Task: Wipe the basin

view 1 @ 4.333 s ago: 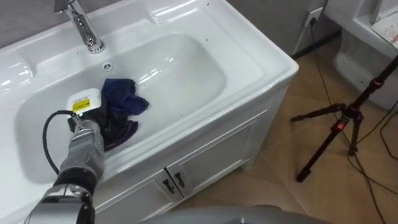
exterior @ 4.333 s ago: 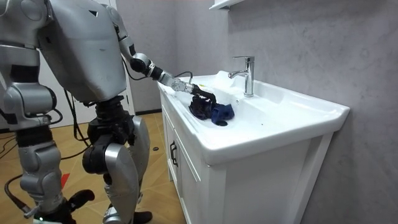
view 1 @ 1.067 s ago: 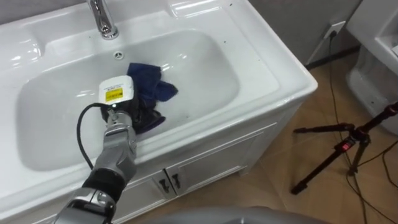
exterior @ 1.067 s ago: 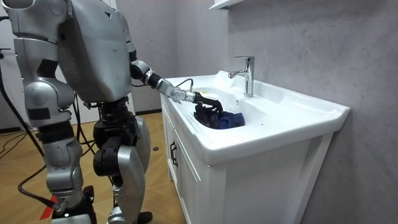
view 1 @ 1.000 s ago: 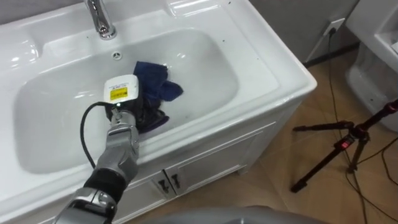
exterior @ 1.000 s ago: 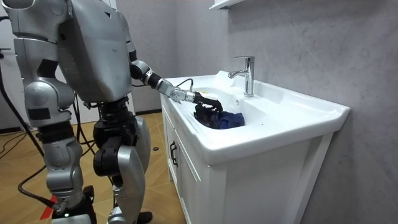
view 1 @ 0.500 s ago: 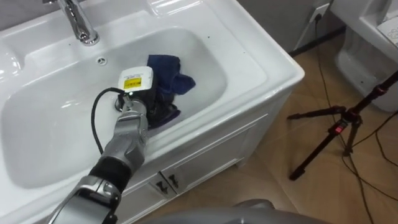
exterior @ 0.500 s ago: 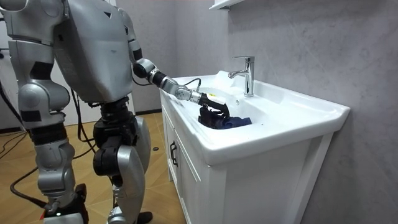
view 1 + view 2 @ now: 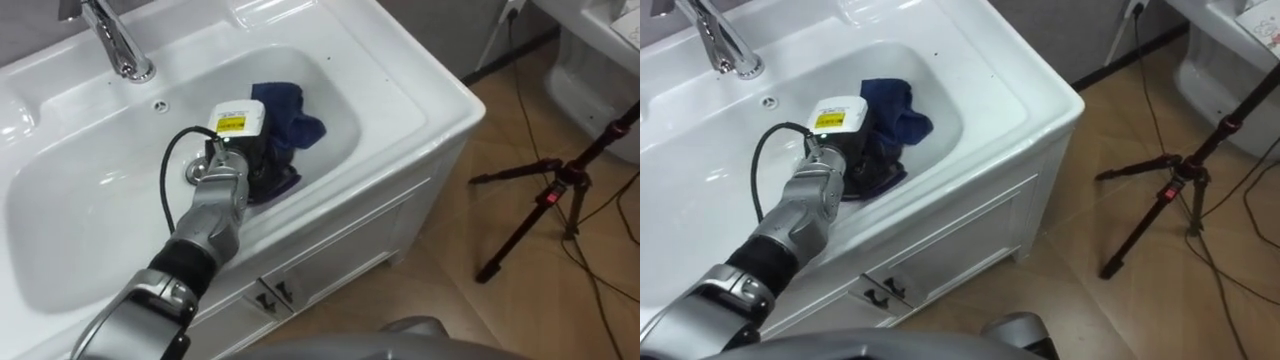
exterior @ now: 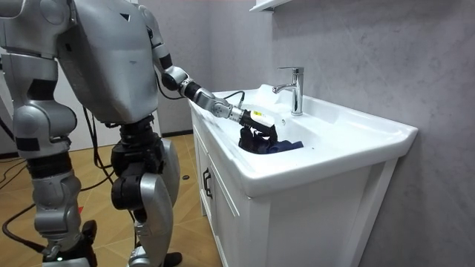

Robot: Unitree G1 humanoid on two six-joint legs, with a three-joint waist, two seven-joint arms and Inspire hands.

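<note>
Room view: left hand [image 10: 257, 133] on cloth [image 10: 288, 146] in basin [image 10: 338, 142], grip can't tell; cloth bunches just ahead-right of it.

Silver-grey shell on torso, arms and legs, with black joints at hips, knees and elbows. Left forearm is ribbed silver with a black band near the elbow. A thin black cable loops off it to the dark left hand [image 9: 252, 166], whose back carries a white tag with a yellow label.
</note>
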